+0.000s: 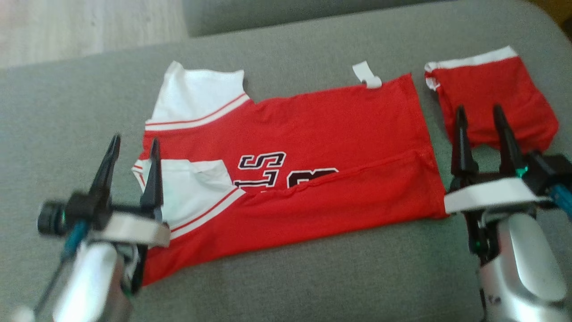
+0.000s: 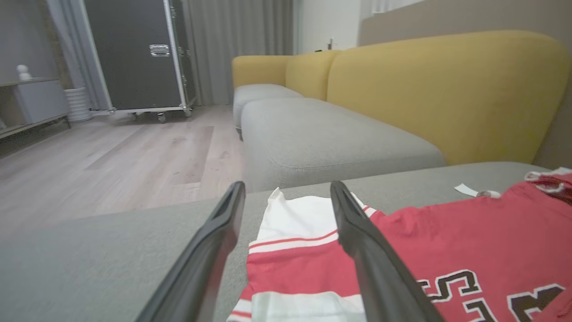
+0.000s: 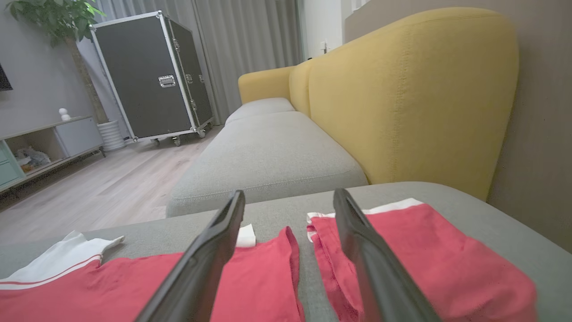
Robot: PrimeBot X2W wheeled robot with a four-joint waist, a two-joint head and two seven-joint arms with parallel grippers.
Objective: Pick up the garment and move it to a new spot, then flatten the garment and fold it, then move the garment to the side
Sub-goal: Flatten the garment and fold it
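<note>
Jersey [image 1: 313, 129]: flat on grey cushion [image 1: 313, 277], near edge folded up, spanning between both tools.
Left tool [image 1: 136, 139]: jaws wide, empty, over the sleeve end.
Right tool [image 1: 478, 108]: jaws wide, empty, just past the hem.
Handling: light, limp, likely to sag; pinch both corners of the folded edge.

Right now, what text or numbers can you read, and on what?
"S": black, white-edged, on the red jersey.
Other jersey characters: cut off by the fold, unreadable.
White tag: too blurred to read.
Black case: no readable label.
</note>
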